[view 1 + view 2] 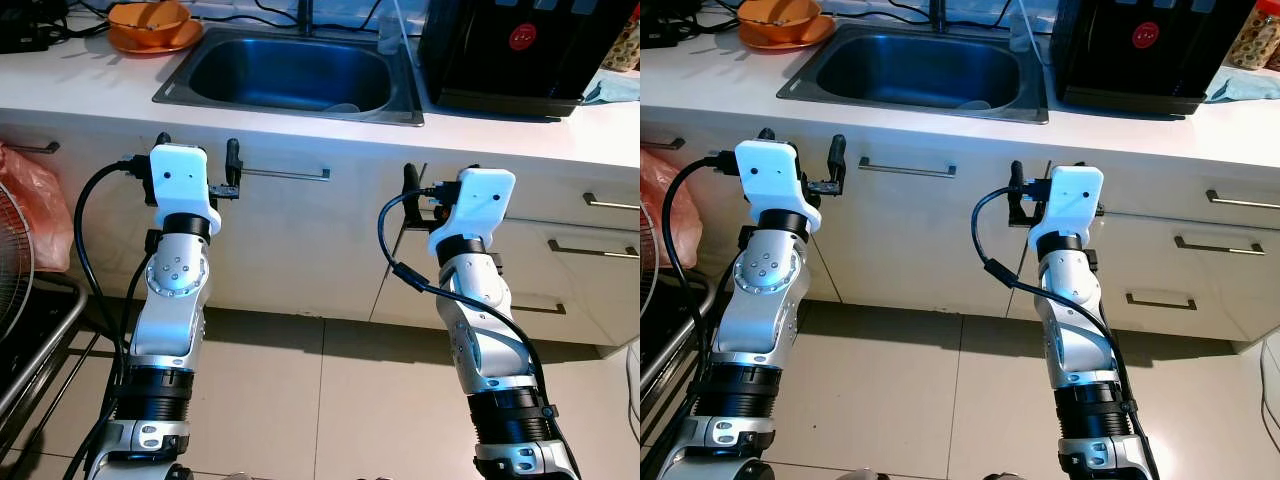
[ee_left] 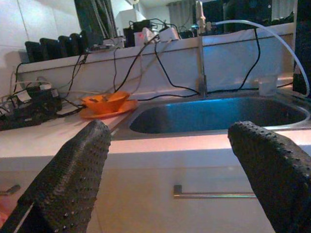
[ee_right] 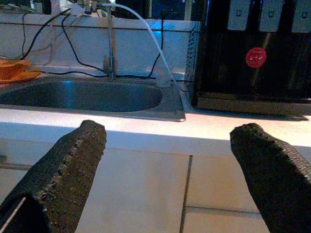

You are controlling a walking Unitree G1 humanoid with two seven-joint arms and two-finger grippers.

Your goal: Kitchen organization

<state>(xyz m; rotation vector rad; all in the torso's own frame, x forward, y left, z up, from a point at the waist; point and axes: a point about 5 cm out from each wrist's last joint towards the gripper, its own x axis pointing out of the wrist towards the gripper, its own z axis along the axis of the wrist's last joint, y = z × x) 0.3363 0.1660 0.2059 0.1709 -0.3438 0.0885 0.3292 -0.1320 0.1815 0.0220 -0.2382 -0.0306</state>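
I stand facing a white kitchen counter [image 1: 90,95] with a steel sink [image 1: 290,70] set in it. An orange bowl on an orange plate [image 1: 150,24] rests on the counter left of the sink, also in the left wrist view [image 2: 104,103]. My left gripper [image 1: 198,146] is raised before the cabinet front below the sink's left side, open with nothing between its fingers [image 2: 73,170]. My right gripper [image 1: 440,178] is raised before the cabinet below the sink's right corner, open and holding nothing [image 3: 170,128]. Something pale lies in the sink's near right corner [image 1: 342,107].
A black water dispenser [image 1: 520,45] stands on the counter right of the sink, with a clear cup [image 3: 164,78] and a faucet [image 3: 111,46] behind the basin. A cabinet handle [image 1: 285,174] and drawer handles [image 1: 592,250] face me. A red bag [image 1: 30,205] and wire rack [image 1: 40,340] stand at left.
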